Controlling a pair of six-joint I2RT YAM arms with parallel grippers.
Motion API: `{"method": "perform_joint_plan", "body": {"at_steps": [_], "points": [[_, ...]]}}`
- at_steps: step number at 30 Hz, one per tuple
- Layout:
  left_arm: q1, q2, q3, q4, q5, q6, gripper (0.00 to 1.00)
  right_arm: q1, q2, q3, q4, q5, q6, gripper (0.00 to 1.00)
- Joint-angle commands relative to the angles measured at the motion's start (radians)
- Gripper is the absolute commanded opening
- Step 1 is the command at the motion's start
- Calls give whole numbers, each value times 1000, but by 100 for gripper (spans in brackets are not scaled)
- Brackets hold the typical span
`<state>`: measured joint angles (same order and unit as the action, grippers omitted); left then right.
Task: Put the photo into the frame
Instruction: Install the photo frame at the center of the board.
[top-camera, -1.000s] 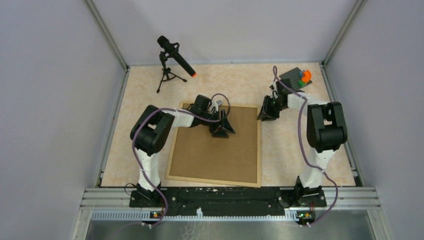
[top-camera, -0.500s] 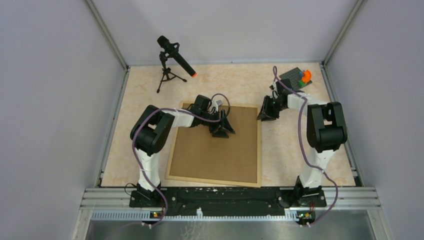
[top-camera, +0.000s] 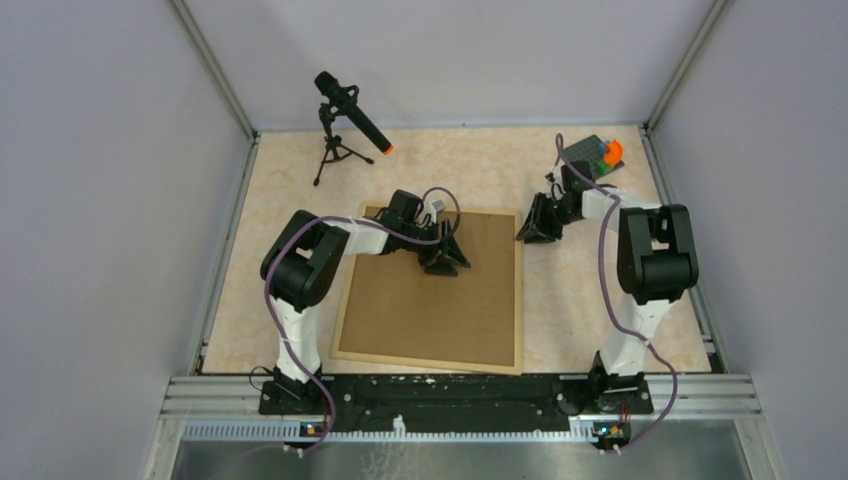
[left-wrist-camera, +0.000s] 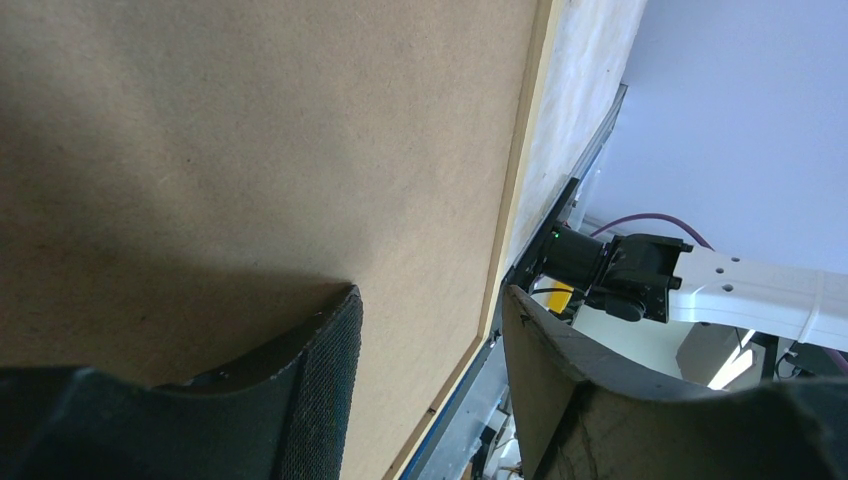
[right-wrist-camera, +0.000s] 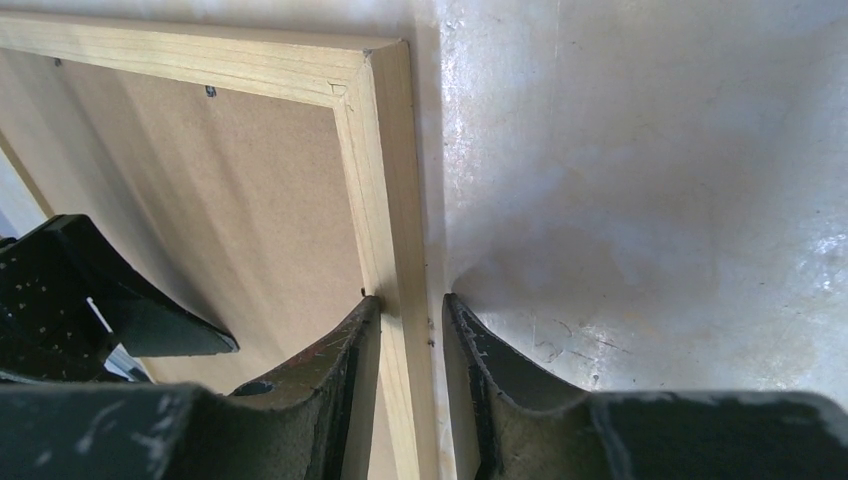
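The frame (top-camera: 519, 300) of thin light wood lies flat on the table, filled by the plain brown backing board (top-camera: 430, 310). The photo is hidden. My left gripper (top-camera: 445, 262) is open over the board's far part, its fingertips low on the brown surface (left-wrist-camera: 250, 130), holding nothing (left-wrist-camera: 430, 295). My right gripper (top-camera: 535, 228) sits at the frame's far right corner. In the right wrist view its narrow jaws (right-wrist-camera: 410, 300) straddle the right wood strip (right-wrist-camera: 385, 150), the left pad touching it, the right pad a hair off.
A black telescope on a small tripod (top-camera: 345, 125) stands at the far left. A grey block with coloured pieces (top-camera: 598, 155) sits at the far right corner. Grey walls enclose the table; a metal rail (top-camera: 450, 385) runs along the near edge.
The right wrist has shifted slightly right, its gripper staying at the frame's corner. The left arm and the frame have not moved.
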<state>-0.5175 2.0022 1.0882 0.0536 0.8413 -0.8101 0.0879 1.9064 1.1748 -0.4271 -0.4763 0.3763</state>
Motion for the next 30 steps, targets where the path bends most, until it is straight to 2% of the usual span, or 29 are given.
{"method": "perform_joint_plan", "body": {"at_steps": [1,13,18,21,24,25,27,30], "points": [[-1,20,-23,0,-32,19,59,46,46,22,-77,194,-48,30],[0,17,-21,-5,-35,23,59,111,112,77,-135,337,-43,29],[-1,17,-21,-5,-37,21,59,160,175,113,-163,487,-23,29],[0,17,-21,-6,-38,23,59,245,219,168,-227,662,4,28],[0,17,-16,-11,-40,26,59,295,263,223,-293,728,12,28],[1,14,-14,-14,-42,29,59,301,275,243,-311,728,8,30],[1,4,-4,-31,-56,45,59,290,257,253,-281,615,-9,35],[1,-49,44,-122,-101,115,64,208,116,237,-150,242,0,40]]}}
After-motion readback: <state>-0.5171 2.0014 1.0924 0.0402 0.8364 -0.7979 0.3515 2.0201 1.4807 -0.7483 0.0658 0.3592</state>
